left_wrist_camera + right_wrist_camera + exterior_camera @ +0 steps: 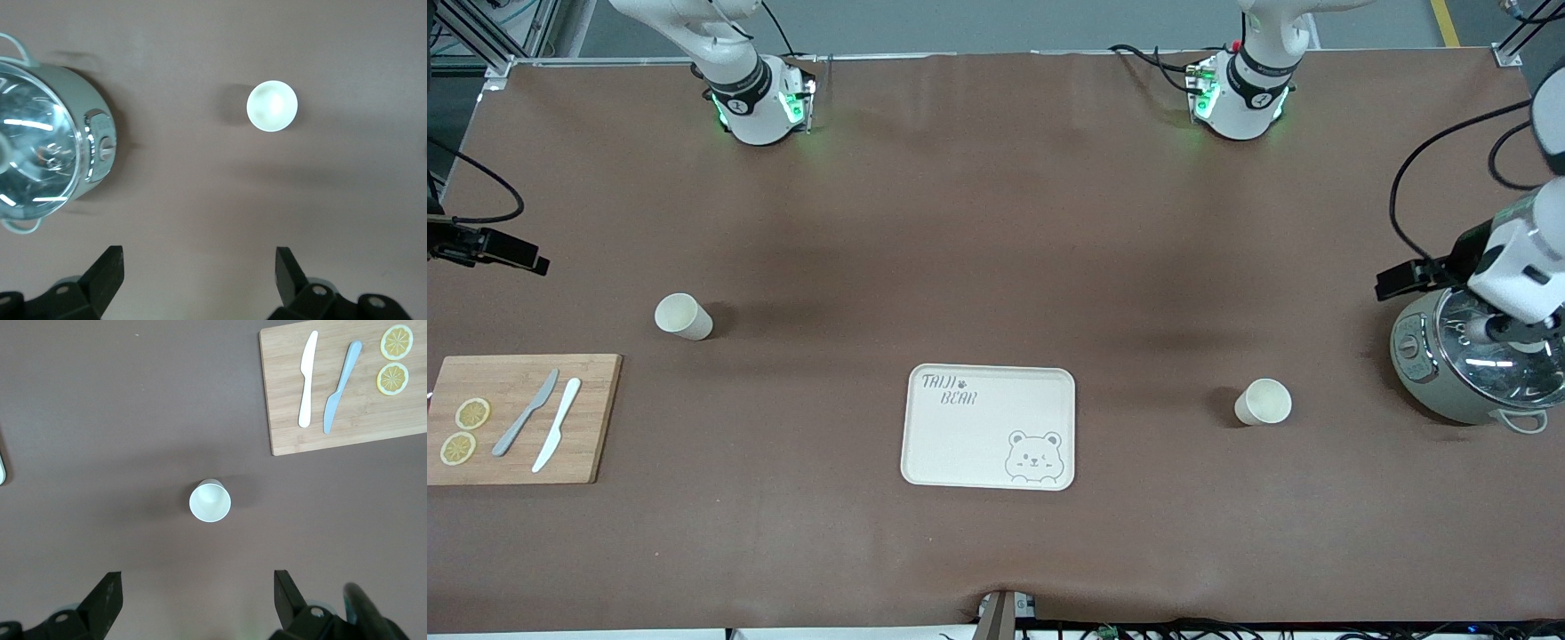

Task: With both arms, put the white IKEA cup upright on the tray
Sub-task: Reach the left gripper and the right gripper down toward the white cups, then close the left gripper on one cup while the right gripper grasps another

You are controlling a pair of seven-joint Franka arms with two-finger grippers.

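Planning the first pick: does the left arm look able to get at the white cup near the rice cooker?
Probably yes. The left gripper hangs open above the bare cloth, and the white cup stands upright, apart from the rice cooker, with nothing over or against it.

I work in a robotics lab: aluminium framing (pixel 480 40), loose cables (pixel 1432 169) and a brown-covered test table (pixel 996 222) surround me.
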